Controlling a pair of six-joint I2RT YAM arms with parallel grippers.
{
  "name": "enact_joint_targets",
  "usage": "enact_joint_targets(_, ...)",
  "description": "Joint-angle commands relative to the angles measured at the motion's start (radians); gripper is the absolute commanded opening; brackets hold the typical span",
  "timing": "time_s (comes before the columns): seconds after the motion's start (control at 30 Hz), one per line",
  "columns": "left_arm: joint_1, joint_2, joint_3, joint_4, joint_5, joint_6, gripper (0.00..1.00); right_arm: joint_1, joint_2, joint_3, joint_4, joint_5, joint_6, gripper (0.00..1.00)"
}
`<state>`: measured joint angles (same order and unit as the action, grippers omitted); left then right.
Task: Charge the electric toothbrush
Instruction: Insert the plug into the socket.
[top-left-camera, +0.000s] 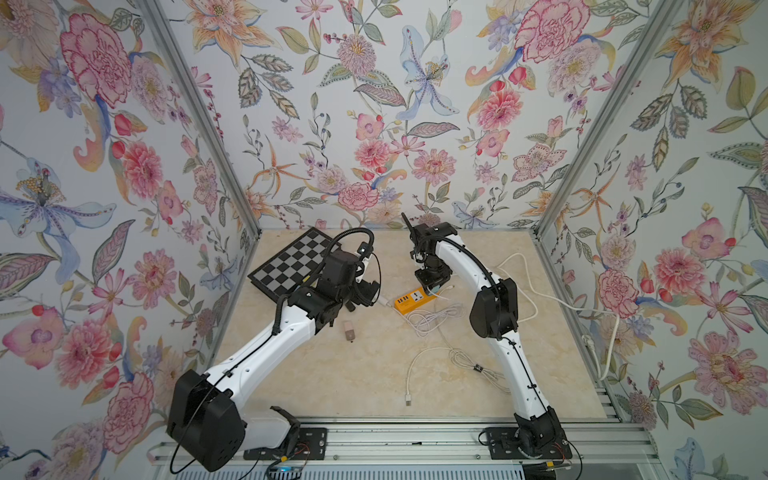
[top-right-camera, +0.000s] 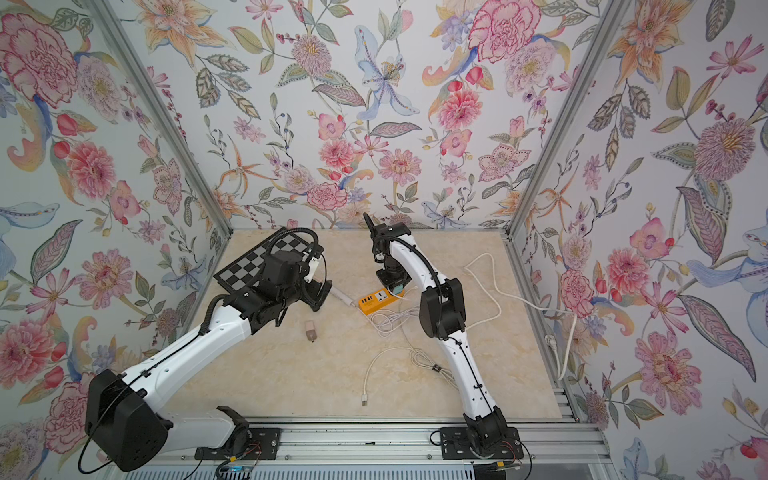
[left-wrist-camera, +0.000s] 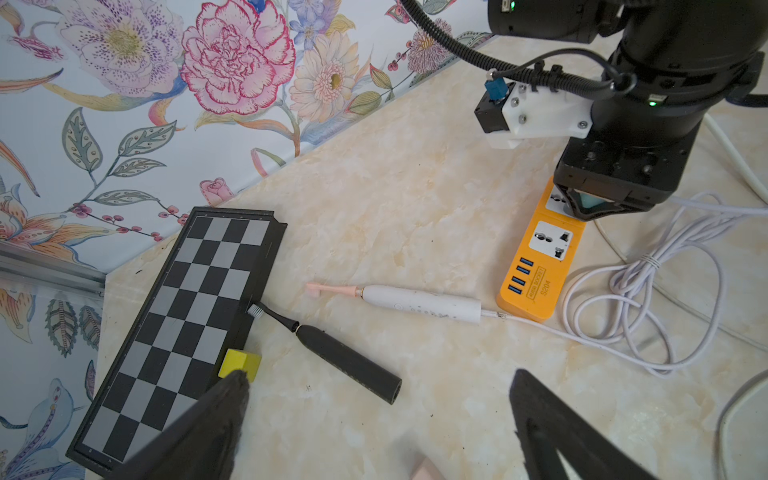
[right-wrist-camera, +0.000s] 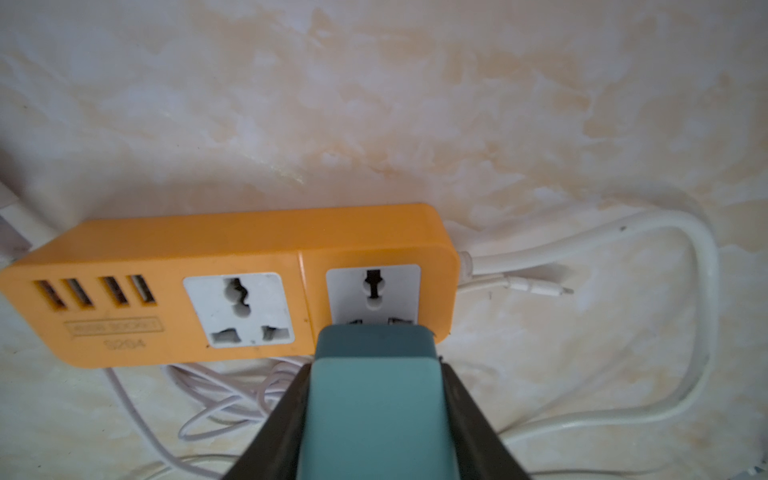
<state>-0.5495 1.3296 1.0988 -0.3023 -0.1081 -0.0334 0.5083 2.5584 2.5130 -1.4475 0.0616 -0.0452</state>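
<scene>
Figure: tabletop scene, front to back. Nearest the front edge of the marble-patterned tabletop (top-left-camera: 332, 382), a loose white cable (top-left-camera: 456, 354) ends in a free USB plug (top-left-camera: 409, 401). A small pink block (top-left-camera: 349, 331) lies farther in. At mid-depth the left fingers (left-wrist-camera: 216, 419) stand spread wide and hold nothing, above the bare surface beside a black toothbrush (left-wrist-camera: 349, 357). Just beyond it lies the electric toothbrush (left-wrist-camera: 419, 305), white with a pink head, flat on the tabletop. Its base points at the USB end of the orange power strip (left-wrist-camera: 536, 266), and a thin white cable meets that base. A coil of white cable (left-wrist-camera: 648, 291) lies beside the strip. The right fingers (right-wrist-camera: 278, 440) clamp a teal adapter (right-wrist-camera: 374, 399) over the strip's end socket, nearest its thick cord; whether the pins are seated cannot be told. Behind the black toothbrush, a yellow block (left-wrist-camera: 239, 361) touches the edge of a chessboard (left-wrist-camera: 178, 332), which reaches toward the floral back wall (top-left-camera: 374, 124).
</scene>
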Motion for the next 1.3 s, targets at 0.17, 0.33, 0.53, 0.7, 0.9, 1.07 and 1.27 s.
enact_joint_targets(0.17,0.009,-0.003,-0.011,-0.007,0.005,-0.001,0.99,0.013,0.018,-0.04,0.216,-0.053,-0.026,0.56)
enact_joint_targets(0.33,0.01,-0.002,-0.011,-0.008,0.005,-0.001,0.99,0.013,-0.017,-0.017,0.217,-0.055,-0.025,0.61)
enact_joint_targets(0.53,0.01,-0.003,-0.011,-0.008,0.007,-0.001,0.99,0.005,-0.097,-0.074,0.216,-0.049,-0.019,0.63)
enact_joint_targets(0.7,0.01,-0.005,-0.011,-0.008,0.007,-0.002,0.99,-0.001,-0.144,-0.153,0.217,-0.047,-0.015,0.59)
enact_joint_targets(0.9,0.01,-0.009,-0.011,-0.008,0.007,-0.001,0.99,-0.025,-0.181,-0.283,0.257,-0.087,-0.001,0.43)
enact_joint_targets(1.07,0.009,-0.009,-0.011,-0.008,0.006,-0.003,0.99,-0.039,-0.201,-0.376,0.314,-0.072,-0.013,0.34)
enact_joint_targets(1.27,0.01,-0.007,-0.01,-0.008,0.007,-0.003,0.99,-0.035,-0.168,-0.456,0.393,-0.126,-0.005,0.29)
